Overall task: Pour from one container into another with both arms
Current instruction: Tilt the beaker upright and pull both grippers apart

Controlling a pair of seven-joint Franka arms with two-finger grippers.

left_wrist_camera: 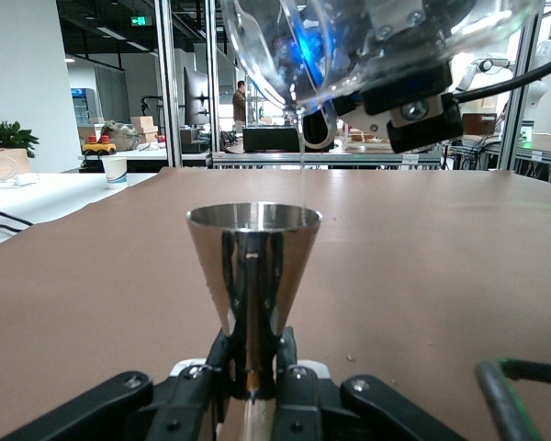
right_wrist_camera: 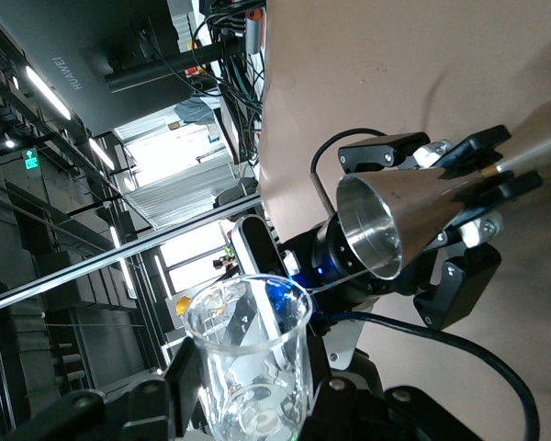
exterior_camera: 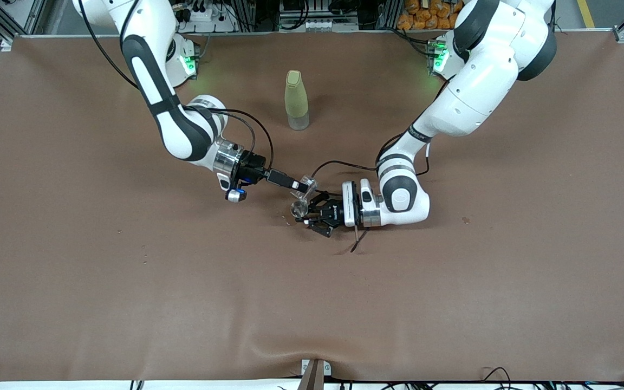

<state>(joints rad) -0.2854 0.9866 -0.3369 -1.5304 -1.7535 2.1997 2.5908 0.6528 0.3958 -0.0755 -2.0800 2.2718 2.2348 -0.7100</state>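
brown table (exterior_camera: 73,281), yellow-green bottle (exterior_camera: 296,99) upright

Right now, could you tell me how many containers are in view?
3. A glass cup tilted in the right tool, above the steel jigger in the left tool; a yellow-green bottle stands nearer the bases.

Even overhead light, soft shadows; glare streaks the steel jigger (left_wrist_camera: 253,266), bright windows blow out.
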